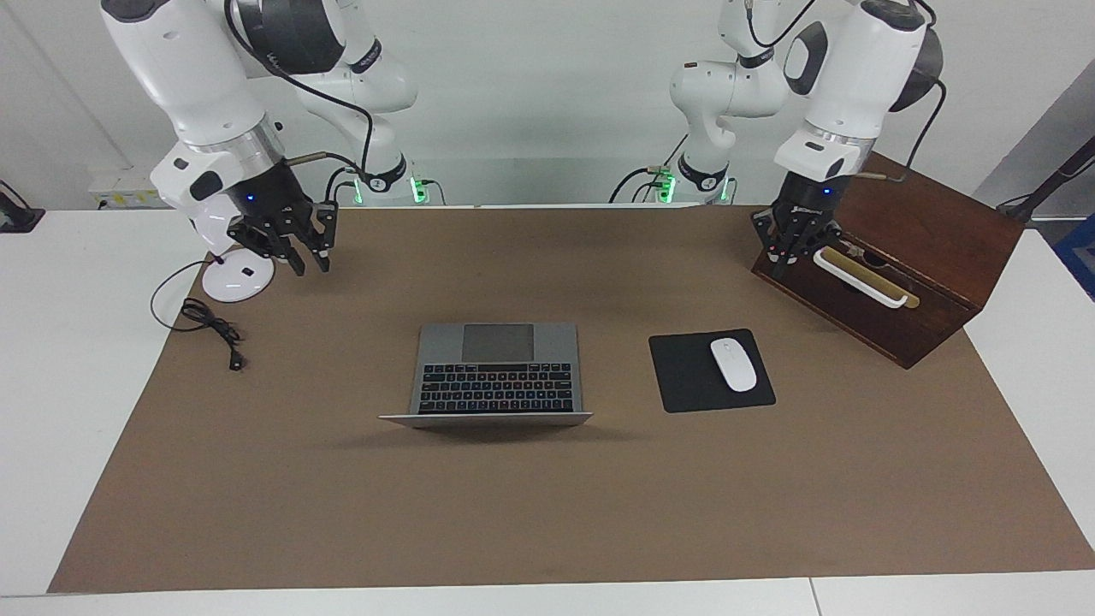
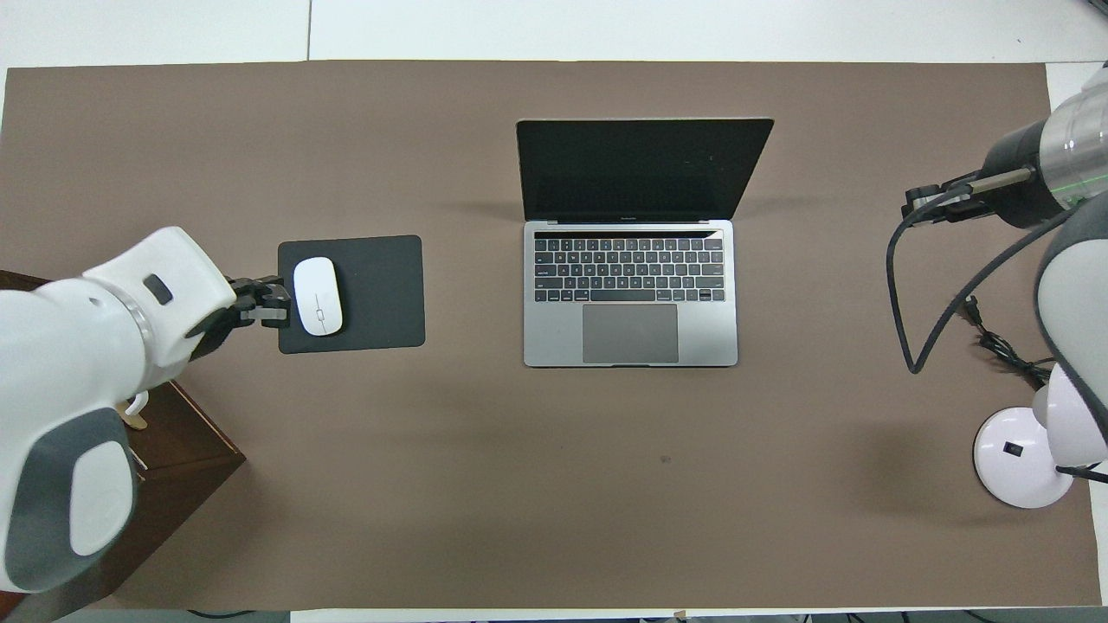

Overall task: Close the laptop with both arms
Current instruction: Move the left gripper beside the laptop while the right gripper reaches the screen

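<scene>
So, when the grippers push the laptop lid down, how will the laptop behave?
The laptop lid stands open past upright and looks thin and stiff, so it should swing on its hinge without bending. The base lies flat on the brown mat; a sideways push may slide it.
</scene>
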